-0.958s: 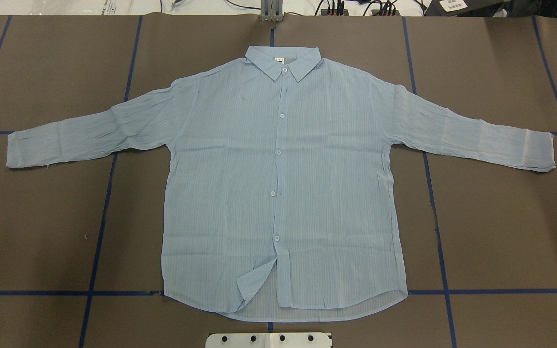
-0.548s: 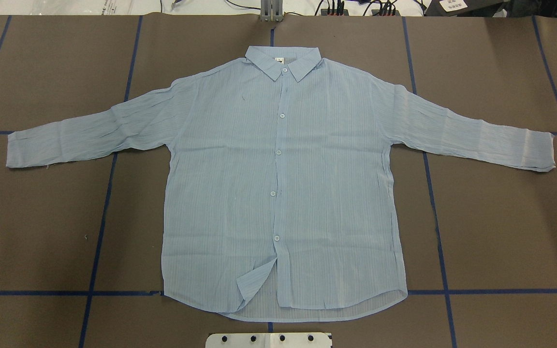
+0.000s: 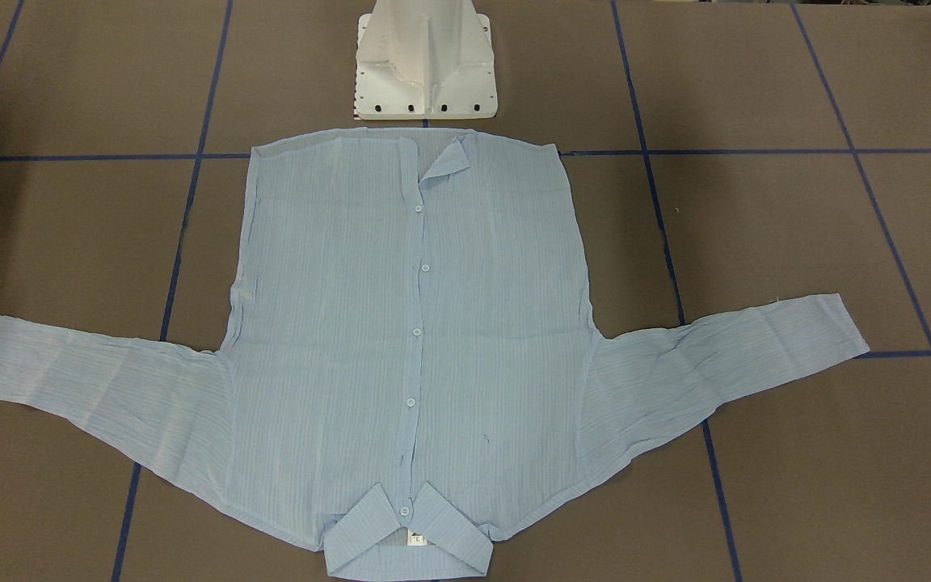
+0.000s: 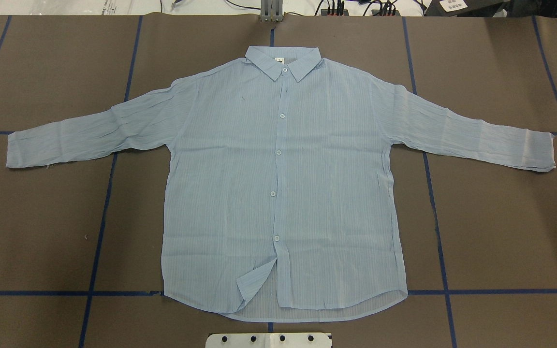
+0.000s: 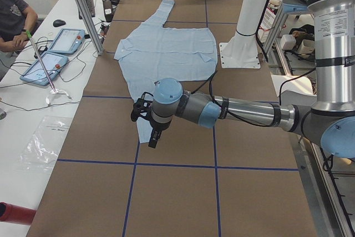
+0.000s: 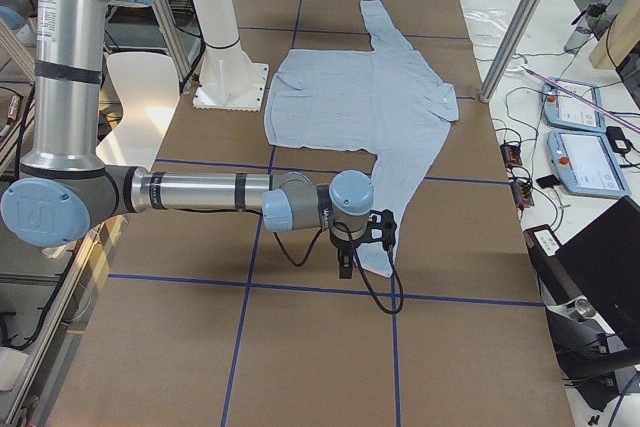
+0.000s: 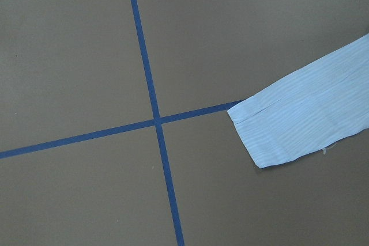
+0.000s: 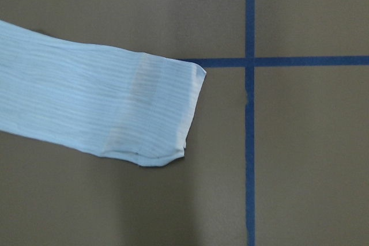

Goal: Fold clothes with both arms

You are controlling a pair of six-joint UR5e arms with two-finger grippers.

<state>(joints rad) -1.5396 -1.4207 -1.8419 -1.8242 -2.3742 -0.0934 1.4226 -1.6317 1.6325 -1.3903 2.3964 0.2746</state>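
Nearest the robot, a white base plate (image 4: 269,340) sits on the brown table (image 4: 501,232); just beyond it lies the shirt (image 4: 278,183), spread flat and face up, with its hem (image 4: 346,309) toward the robot. One front corner (image 4: 254,280) at the hem is turned back and shows the inside of the cloth; above it the buttons (image 4: 278,152) run up the middle, done up. Blue tape lines (image 4: 97,232) cross the table and pass under the cloth.

Further out, both sleeves stretch wide to the sides, well apart from the body. The left cuff (image 4: 17,150) and the right cuff (image 4: 542,152) each lie flat near a tape crossing. The left arm (image 5: 238,108) reaches high over the table; the left pincer (image 5: 154,137) hangs by the left cuff, well above it. The right arm (image 6: 200,192) reaches out the same way on the other side, and the right pincer (image 6: 346,263) hangs beside the right cuff. I cannot tell whether the fingers of either pincer are apart or together; the wrist views show only cuff, table and tape.

Farthest from the robot, the collar (image 4: 282,60) lies flat with a small white label (image 4: 279,60) inside it. Past the table's far edge are cables (image 4: 356,6); a person (image 5: 14,15) sits at a side bench.
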